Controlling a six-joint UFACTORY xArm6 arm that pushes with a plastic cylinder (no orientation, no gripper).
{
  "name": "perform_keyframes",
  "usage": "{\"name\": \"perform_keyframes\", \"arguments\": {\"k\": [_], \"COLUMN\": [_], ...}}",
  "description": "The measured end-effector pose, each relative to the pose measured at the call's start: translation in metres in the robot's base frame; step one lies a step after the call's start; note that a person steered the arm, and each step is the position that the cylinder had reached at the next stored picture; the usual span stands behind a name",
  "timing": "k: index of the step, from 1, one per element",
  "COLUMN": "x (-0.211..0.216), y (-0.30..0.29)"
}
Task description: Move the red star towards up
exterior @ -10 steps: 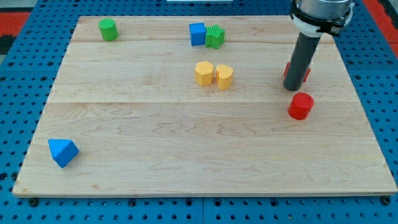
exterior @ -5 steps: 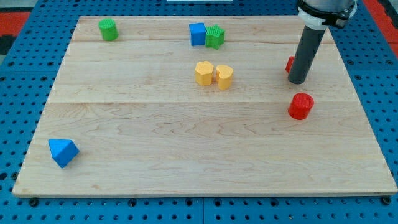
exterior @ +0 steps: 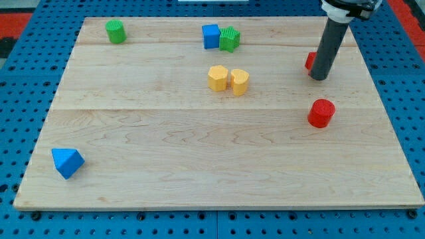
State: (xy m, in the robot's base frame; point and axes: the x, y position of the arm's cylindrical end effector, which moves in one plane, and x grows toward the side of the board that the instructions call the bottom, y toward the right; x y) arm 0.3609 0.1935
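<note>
The red star (exterior: 309, 62) lies near the view's upper right on the wooden board (exterior: 166, 146). Only a small red edge of it shows at the left side of my rod; the rest is hidden behind the rod. My tip (exterior: 319, 77) rests on the board right at the star's lower side, touching or nearly touching it. A red cylinder (exterior: 321, 113) stands below the tip, well apart from it.
Two yellow blocks (exterior: 228, 79) sit side by side near the board's middle top. A blue cube (exterior: 211, 36) and a green block (exterior: 230, 38) touch at the top centre. A green cylinder (exterior: 115, 31) is top left. A blue wedge (exterior: 67, 162) is bottom left.
My rod and tip have moved towards the view's top and slightly right. The red star has moved up with it and stays mostly hidden behind the rod. The other blocks have not moved.
</note>
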Motion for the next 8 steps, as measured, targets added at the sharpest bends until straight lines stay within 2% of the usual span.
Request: {"name": "perform_keyframes", "arguments": {"k": [2, 3, 5, 8], "x": [-0.035, -0.035, -0.006, -0.006], "y": [0.0, 0.0, 0.005, 0.017]}}
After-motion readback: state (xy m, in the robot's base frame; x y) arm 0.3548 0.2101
